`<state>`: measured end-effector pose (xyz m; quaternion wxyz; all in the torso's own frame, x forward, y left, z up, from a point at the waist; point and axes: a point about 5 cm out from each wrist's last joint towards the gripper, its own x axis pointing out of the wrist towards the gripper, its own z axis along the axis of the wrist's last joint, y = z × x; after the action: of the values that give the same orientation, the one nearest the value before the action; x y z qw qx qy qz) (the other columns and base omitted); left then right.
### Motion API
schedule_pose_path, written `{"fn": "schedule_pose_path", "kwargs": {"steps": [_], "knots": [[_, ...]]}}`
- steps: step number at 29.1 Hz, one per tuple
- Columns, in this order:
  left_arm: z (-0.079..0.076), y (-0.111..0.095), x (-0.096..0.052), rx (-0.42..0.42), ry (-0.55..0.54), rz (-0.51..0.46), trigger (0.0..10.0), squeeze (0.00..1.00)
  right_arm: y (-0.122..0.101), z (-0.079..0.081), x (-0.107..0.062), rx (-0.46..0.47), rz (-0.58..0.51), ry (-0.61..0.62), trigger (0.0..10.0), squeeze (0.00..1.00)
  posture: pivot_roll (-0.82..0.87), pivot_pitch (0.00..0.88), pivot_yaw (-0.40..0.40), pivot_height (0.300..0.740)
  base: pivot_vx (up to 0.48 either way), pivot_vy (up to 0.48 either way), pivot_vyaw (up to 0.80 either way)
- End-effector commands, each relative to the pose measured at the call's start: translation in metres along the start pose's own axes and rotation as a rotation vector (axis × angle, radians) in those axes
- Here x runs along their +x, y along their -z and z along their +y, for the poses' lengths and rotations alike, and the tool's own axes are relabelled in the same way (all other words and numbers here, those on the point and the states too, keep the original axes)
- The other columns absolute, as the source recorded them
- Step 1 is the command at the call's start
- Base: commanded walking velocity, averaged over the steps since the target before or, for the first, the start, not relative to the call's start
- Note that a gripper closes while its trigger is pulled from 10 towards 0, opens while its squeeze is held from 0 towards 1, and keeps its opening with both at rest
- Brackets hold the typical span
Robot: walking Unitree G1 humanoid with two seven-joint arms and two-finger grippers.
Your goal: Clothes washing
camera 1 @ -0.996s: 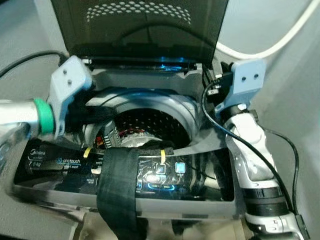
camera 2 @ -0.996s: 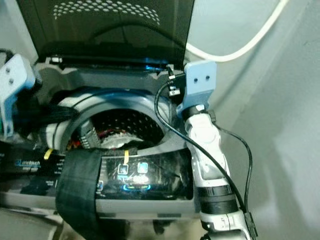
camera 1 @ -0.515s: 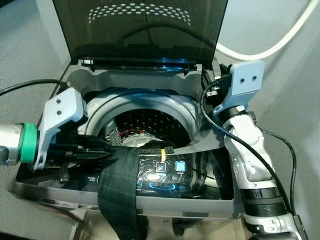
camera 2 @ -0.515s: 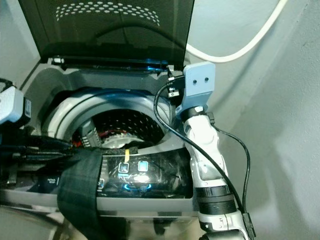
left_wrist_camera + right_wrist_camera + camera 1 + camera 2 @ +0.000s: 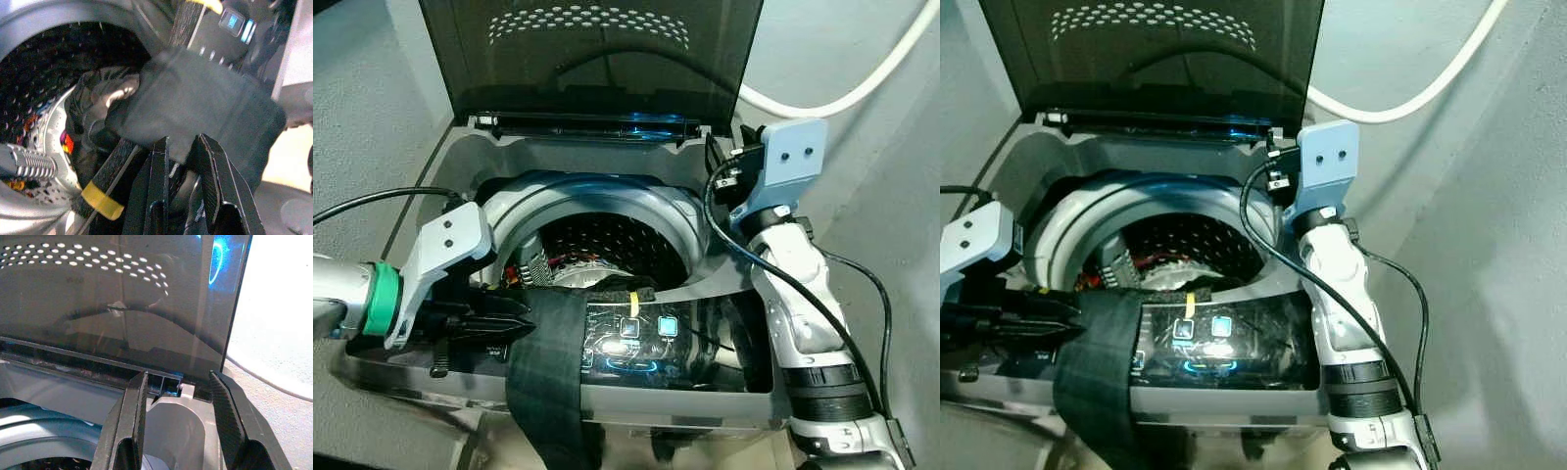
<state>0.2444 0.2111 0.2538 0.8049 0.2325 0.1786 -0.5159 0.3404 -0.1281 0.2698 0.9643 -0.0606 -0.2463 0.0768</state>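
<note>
A top-loading washing machine stands with its dark lid [image 5: 587,59] raised and its perforated drum [image 5: 607,240] exposed. A dark garment [image 5: 548,372] is draped over the lit control panel [image 5: 651,333] and hangs down the front. My left gripper [image 5: 530,319] comes in from the left at the garment's edge; in the left wrist view its fingers [image 5: 159,161] are still a little apart at the cloth. Dark clothing [image 5: 105,98] lies inside the drum. My right gripper [image 5: 176,382] is open and empty, held by the lid hinge at the back right corner.
A white hose [image 5: 842,98] curves along the wall behind the machine on the right. A black cable [image 5: 372,201] trails from my left arm over the machine's left side. Grey walls stand close on both sides.
My left gripper has come down from over the drum's left rim to the garment's left edge on the front panel. The right arm has stayed put.
</note>
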Motion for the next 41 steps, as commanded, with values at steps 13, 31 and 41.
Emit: {"fn": "schedule_pose_path", "kwargs": {"steps": [13, 31, 41], "knots": [[0.010, -0.001, 0.001, 0.066, -0.019, 0.013, 10.0, 1.00, 0.001, 0.004, -0.002, 0.002, -0.003, -0.005, 10.0, 0.00, 0.13, 0.069, 0.103, 0.740, 0.000, 0.000, 0.00], [0.015, -0.010, 0.006, 0.090, -0.023, -0.033, 10.0, 0.00, 0.002, 0.006, -0.001, 0.010, -0.003, -0.010, 10.0, 0.00, 0.14, 0.071, 0.099, 0.740, 0.000, 0.000, 0.00], [0.009, -0.021, 0.018, 0.106, 0.081, -0.100, 10.0, 0.00, 0.002, 0.006, -0.001, 0.008, -0.001, -0.010, 10.0, 0.00, 0.13, 0.079, 0.098, 0.740, 0.000, 0.000, 0.00]]}}
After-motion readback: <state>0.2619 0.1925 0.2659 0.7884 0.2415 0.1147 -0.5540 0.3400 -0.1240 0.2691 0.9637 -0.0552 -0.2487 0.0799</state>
